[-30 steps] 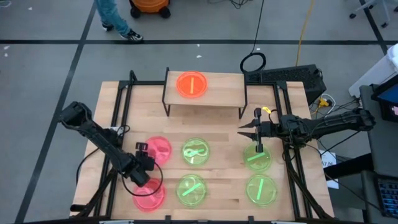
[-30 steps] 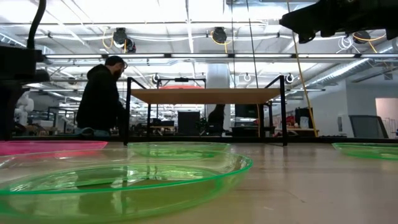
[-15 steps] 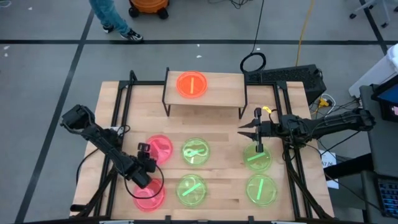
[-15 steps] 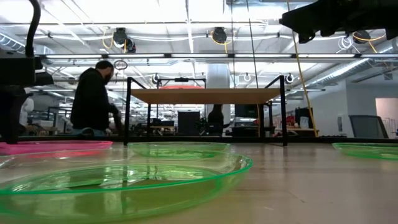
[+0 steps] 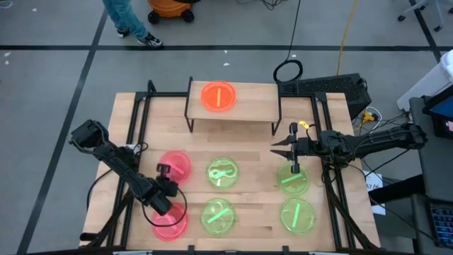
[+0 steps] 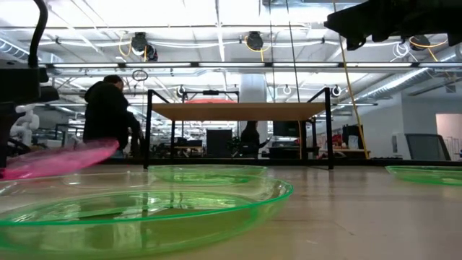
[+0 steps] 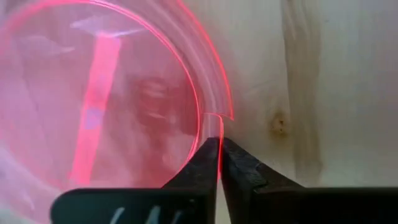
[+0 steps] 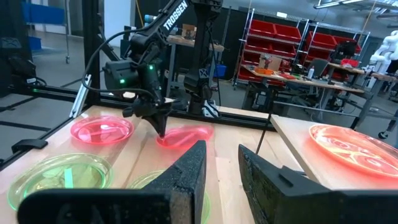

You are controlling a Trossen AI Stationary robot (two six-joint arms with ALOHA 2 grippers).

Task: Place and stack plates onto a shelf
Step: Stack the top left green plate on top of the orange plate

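Observation:
The shelf (image 5: 251,99) stands at the table's far middle with an orange-red plate (image 5: 218,96) lying on it. A pink plate (image 5: 177,163) at the left of the table is tilted, and my left gripper (image 5: 165,178) is shut on it. A second pink plate (image 5: 170,225) lies flat nearer the front edge. Several green plates (image 5: 223,173) lie flat across the middle and right. My right gripper (image 5: 274,149) hovers open and empty above the table, beside the shelf's right legs. My left gripper pinches the pink plate's rim (image 7: 219,127) between its two fingertips (image 7: 202,163), one on the plate's inner side and one outside. The fingers come slanting down from the table's near left. The plate (image 6: 65,159) is tilted, the held side low and the opposite side raised.
The shelf's black legs (image 5: 190,117) and black frame rails (image 5: 134,134) run along both sides of the table. A coiled cable (image 5: 288,71) and dark equipment (image 5: 340,88) sit behind the shelf. A person (image 6: 108,115) stands beyond the table.
My left gripper has shut on the rim of the pink plate. The plate, flat on the table before, has tipped: the side away from the fingers has risen and the held side has stayed low. It has also shifted slightly toward the far edge.

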